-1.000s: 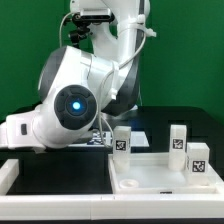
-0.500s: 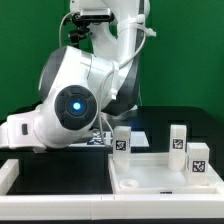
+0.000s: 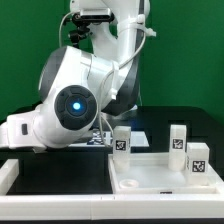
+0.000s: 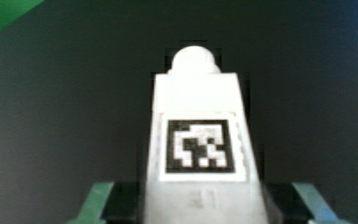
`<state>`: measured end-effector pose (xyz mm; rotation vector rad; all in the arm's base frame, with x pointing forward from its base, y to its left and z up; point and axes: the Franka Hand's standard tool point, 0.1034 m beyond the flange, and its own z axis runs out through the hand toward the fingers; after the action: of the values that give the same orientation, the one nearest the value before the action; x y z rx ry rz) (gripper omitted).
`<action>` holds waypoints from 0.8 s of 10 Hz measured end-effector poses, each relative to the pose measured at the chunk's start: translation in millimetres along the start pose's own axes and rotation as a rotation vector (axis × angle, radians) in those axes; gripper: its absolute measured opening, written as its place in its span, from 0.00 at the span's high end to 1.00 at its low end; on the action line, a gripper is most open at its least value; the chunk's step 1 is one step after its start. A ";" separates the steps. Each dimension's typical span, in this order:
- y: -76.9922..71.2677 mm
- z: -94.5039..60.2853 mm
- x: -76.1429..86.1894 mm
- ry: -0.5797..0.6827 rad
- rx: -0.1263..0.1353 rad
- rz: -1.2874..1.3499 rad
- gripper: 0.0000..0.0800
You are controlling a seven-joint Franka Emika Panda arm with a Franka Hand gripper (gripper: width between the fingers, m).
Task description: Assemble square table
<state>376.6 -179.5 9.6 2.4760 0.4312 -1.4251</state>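
Foreground bar: a long white bar is seen along the near edge of the black surface, in the exterior view.
Square panel: the white square panel is shown lying with its rimmed, recessed underside up, toward the exterior view's right, just behind the bar.
Mounted legs: three tagged white block legs are seen standing upright at the panel's corners, one at the far corner nearer the arm, one at the far corner on the exterior view's right, and one nearer on that same side.
Arm: the white Panda arm is seen bent low over the surface on the exterior view's left, behind the panel.
Gripper: the gripper is hidden by the arm in the exterior view.
Held leg: in the wrist view, a fourth tagged white leg is shown clasped between the two green fingers, above the black surface.
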 end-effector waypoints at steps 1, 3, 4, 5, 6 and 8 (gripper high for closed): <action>0.0 -0.1 0.0 0.000 0.000 0.000 0.64; -5.4 -30.3 -16.4 0.011 0.029 -0.012 0.64; -9.6 -54.8 -35.0 0.037 0.058 -0.001 0.64; -7.4 -74.9 -54.0 0.053 0.071 0.010 0.64; -0.6 -84.6 -59.4 0.088 0.066 -0.006 0.64; 5.5 -85.6 -51.5 0.172 0.051 -0.001 0.64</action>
<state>422.1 -160.4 96.7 2.6512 0.4345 -1.2427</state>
